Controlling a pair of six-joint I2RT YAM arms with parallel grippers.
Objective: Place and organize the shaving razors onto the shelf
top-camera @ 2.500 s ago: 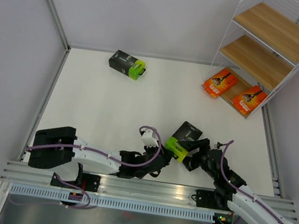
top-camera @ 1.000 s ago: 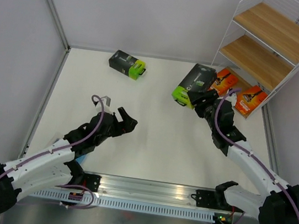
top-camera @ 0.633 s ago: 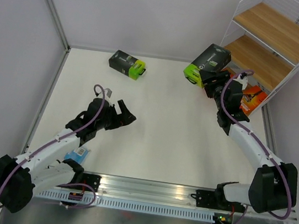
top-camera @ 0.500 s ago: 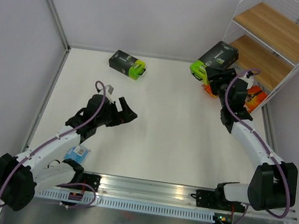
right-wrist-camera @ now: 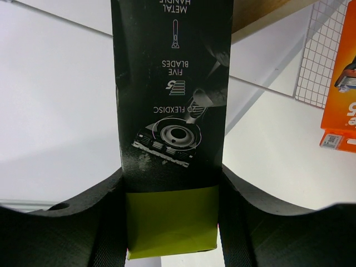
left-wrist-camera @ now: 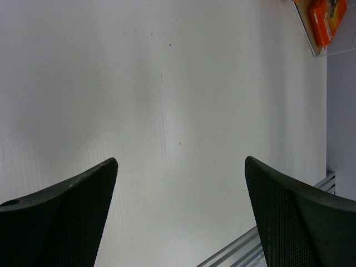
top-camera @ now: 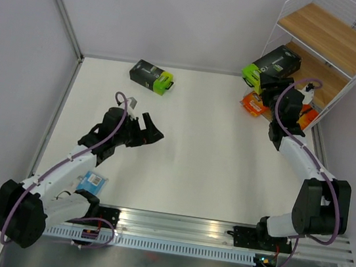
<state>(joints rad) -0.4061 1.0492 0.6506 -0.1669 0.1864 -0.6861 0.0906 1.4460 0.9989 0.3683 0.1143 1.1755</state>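
Note:
My right gripper (top-camera: pixel 270 80) (right-wrist-camera: pixel 171 222) is shut on a black razor box with a lime-green end (top-camera: pixel 274 64) (right-wrist-camera: pixel 169 111). It holds the box in the air in front of the white wire shelf (top-camera: pixel 321 57), level with the middle board. Two orange razor cards (top-camera: pixel 253 105) (right-wrist-camera: pixel 344 83) lie on the shelf's lowest board, partly hidden behind the arm. A second black-and-green box (top-camera: pixel 151 77) lies on the table at the back left. A blue-carded blister (top-camera: pixel 92 181) lies under my left arm. My left gripper (top-camera: pixel 152 133) (left-wrist-camera: pixel 181 162) is open over bare table.
The shelf's wire mesh side (right-wrist-camera: pixel 320 61) is close to the right of the held box. Grey walls enclose the white table, and an aluminium rail (top-camera: pixel 178 230) runs along its near edge. An orange card (left-wrist-camera: pixel 328 16) shows at the left wrist view's top right.
My right arm has carried the black-and-green box up and to the right, from the near half of the table to the shelf's front. My left arm has edged a little farther forward, now open.

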